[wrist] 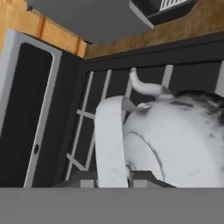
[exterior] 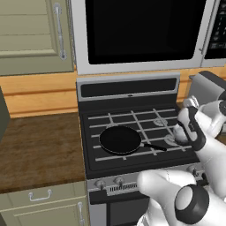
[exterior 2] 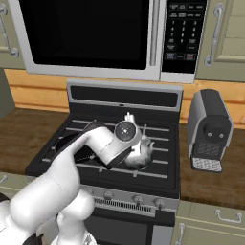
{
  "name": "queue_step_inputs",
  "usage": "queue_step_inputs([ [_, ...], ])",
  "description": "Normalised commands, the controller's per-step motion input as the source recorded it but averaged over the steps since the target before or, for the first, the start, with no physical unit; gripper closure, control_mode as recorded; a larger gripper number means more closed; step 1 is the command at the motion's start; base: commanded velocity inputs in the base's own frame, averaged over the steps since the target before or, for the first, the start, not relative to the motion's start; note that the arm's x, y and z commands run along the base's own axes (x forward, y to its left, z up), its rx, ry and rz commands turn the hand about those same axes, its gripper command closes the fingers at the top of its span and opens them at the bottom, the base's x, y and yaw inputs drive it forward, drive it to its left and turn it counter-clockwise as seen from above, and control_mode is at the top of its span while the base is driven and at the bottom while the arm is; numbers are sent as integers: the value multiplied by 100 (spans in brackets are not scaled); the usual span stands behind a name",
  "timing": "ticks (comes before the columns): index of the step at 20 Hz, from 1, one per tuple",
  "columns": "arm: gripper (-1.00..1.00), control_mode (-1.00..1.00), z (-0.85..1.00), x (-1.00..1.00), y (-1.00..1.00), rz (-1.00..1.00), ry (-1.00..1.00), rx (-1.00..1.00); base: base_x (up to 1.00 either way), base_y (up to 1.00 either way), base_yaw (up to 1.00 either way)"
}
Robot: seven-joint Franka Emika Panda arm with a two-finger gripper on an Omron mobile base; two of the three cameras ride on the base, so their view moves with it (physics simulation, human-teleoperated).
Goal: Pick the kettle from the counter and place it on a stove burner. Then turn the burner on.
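Kettle (exterior 2: 139,154) sits over near-right burner, off counter (exterior 2: 210,184); jaws clamp its handle (wrist: 109,144). Left: release, turn burner knob (exterior 2: 138,199).

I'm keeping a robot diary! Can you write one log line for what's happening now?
gripper: shut on kettle handle | kettle: over stove right side | frying pan: left burner

The arm is reaching forward and bending down at the wrist, its gripper (wrist: 113,177) pointing down with fingers (wrist: 142,178) closing narrowly around the kettle (wrist: 175,144) handle.
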Motion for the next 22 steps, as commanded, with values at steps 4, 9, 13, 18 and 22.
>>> queue_step_inputs([
  [4, 100, -100, -7, 42, -4, -7, 0, 15, 0, 0, 0],
  [9, 100, -100, -19, 43, -1, -3, 0, 5, 0, 0, 0],
  [13, 100, -100, -24, 51, 0, -1, -1, 2, 0, 0, 0],
  [18, 100, -100, -19, 54, 0, 0, -4, 1, 0, 0, 0],
  [22, 100, -100, -18, 52, 0, 0, -5, 1, 0, 0, 0],
])
